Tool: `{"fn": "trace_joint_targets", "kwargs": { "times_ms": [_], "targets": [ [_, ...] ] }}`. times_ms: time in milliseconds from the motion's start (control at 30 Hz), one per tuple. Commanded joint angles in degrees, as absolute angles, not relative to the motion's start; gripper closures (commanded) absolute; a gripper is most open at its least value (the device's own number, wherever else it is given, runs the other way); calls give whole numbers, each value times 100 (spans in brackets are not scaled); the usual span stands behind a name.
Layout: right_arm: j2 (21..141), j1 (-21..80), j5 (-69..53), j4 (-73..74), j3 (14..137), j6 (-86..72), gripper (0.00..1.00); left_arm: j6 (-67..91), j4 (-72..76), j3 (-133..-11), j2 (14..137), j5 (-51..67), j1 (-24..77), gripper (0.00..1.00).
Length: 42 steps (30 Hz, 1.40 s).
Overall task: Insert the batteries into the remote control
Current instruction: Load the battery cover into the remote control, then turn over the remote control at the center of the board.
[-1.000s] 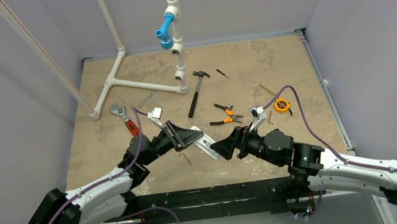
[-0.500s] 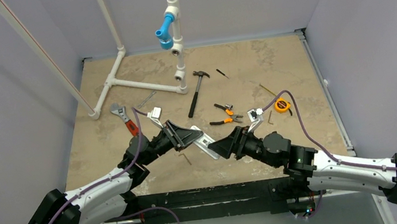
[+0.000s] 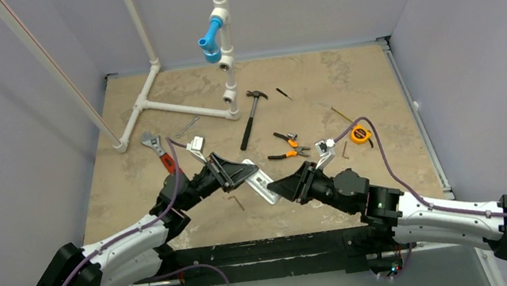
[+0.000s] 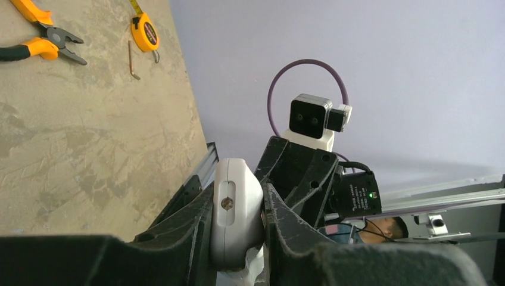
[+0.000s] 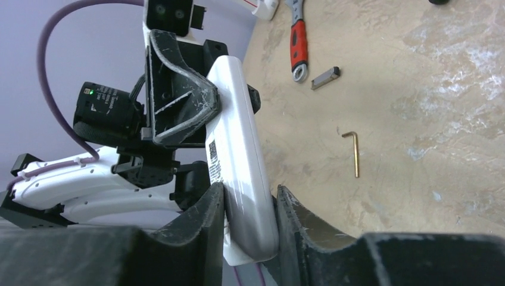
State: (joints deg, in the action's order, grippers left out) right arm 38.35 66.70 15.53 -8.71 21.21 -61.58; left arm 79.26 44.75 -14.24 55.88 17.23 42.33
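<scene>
The remote control (image 3: 263, 184), slim and white, hangs above the table's near middle between my two arms. My left gripper (image 3: 238, 174) is shut on its far end; in the left wrist view the white end (image 4: 235, 205) sits pinched between both fingers. From the right, my right gripper (image 3: 282, 187) has both fingers pressed against the other end of the white body (image 5: 233, 134), with no gap showing. The batteries are out of view.
On the table lie a hammer (image 3: 251, 117), orange-handled pliers (image 3: 286, 154), a yellow tape measure (image 3: 360, 134), a red-handled wrench (image 3: 162, 155), a hex key (image 5: 355, 154) and a small silvery metal piece (image 5: 326, 77). A white pipe frame (image 3: 179, 107) stands at the back left.
My right gripper has slid left onto the remote control's near end and its fingers have come together on it. The left gripper has kept its hold.
</scene>
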Motion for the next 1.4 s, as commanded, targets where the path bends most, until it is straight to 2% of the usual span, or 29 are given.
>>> {"fn": "trace_joint_targets", "kwargs": {
  "times_ms": [0,67,133,167,267,400,700,833,1200,1267,1367],
  "targets": [
    [3905,6697,1614,-999,2192,-6262,80,7888,4825,-1549,5506,1713,4254,100],
    [3947,6697,1634,-900,2237,-6247,83,7892,4820,-1554,5490,1711,4254,100],
    [3983,6697,1627,-850,2287,-6165,82,7877,4810,-1553,5490,1705,4254,100],
    [3990,6697,1625,-838,2305,-6120,78,7877,4808,-1548,5485,1705,4254,100],
    [3935,6697,1642,-872,2280,-6046,56,7867,4807,-1551,5488,1711,4254,100],
    [3748,6697,1610,-1458,1963,-6025,45,7870,4861,-1560,5477,1748,4254,100],
    [3850,6695,1262,-2898,1444,-6108,41,7870,5070,-1591,5536,1924,4254,100],
    [4057,6690,1130,-3243,1450,-6128,47,7901,5193,-1590,5566,1986,4254,100],
    [4309,6695,941,-3570,1468,-6167,80,7913,5126,-1541,5478,1994,4256,100],
    [4250,6689,905,-3541,1474,-6081,85,7908,5092,-1553,5464,2016,4255,93],
    [4134,6690,901,-3300,1549,-5915,91,7895,5019,-1564,5430,2039,4258,70]
  ]
}}
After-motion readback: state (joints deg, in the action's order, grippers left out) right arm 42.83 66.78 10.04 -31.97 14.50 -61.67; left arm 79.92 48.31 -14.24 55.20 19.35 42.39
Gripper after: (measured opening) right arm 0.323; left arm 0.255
